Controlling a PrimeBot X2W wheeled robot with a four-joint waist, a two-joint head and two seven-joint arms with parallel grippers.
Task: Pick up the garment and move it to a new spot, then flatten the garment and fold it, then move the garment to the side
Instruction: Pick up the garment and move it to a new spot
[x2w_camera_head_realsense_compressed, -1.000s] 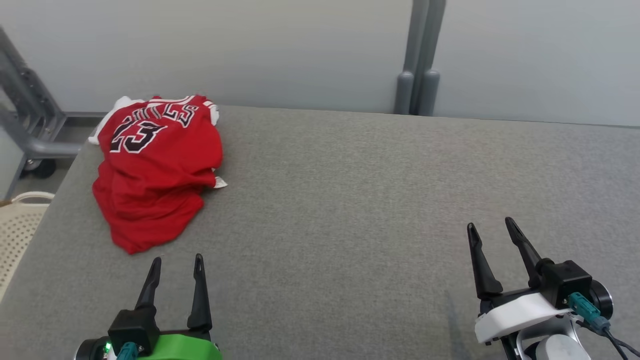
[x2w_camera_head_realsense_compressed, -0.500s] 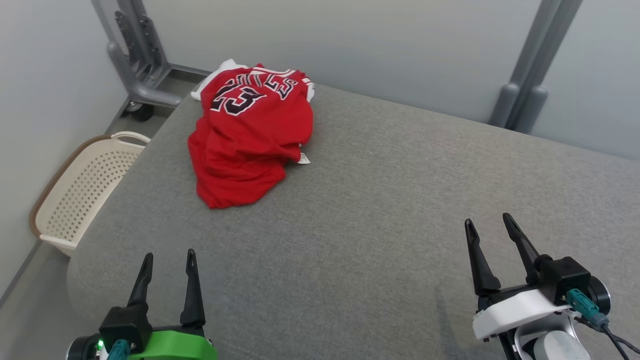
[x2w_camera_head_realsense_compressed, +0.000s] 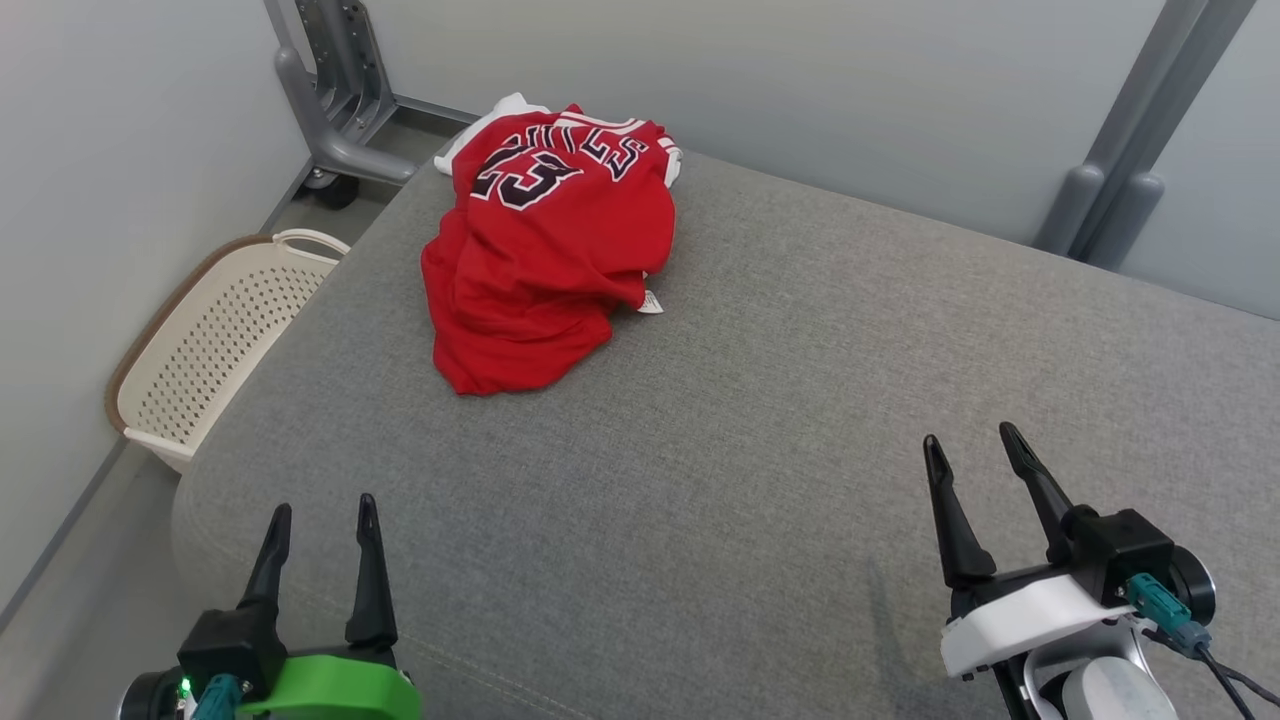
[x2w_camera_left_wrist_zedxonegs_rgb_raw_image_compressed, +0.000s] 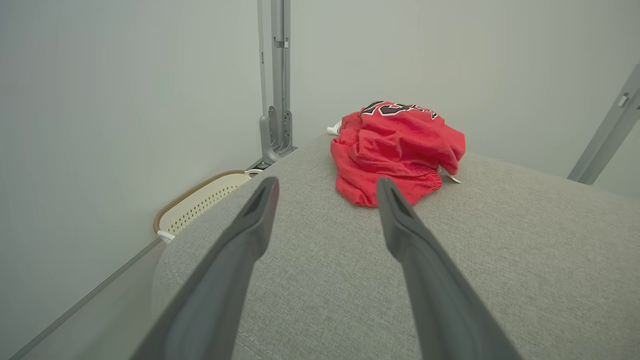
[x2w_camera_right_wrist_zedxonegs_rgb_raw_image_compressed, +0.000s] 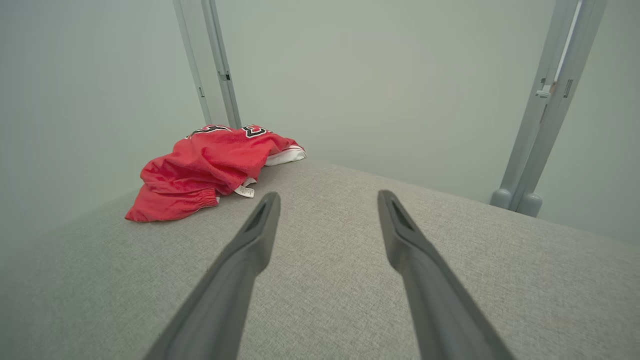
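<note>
Crumpled red jersey (x2w_camera_head_realsense_compressed: 545, 250), black-and-white "23", small white tag, on grey table (x2w_camera_head_realsense_compressed: 800, 420)

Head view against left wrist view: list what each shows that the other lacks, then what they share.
Head view adds the right gripper, open above the grey cushion. Left wrist view adds the tall upper length of the grey post. Shared: the red jersey bunched at the cushion's far left corner, the cream basket on the floor beside it, and the left gripper, open and clear of the jersey.
</note>
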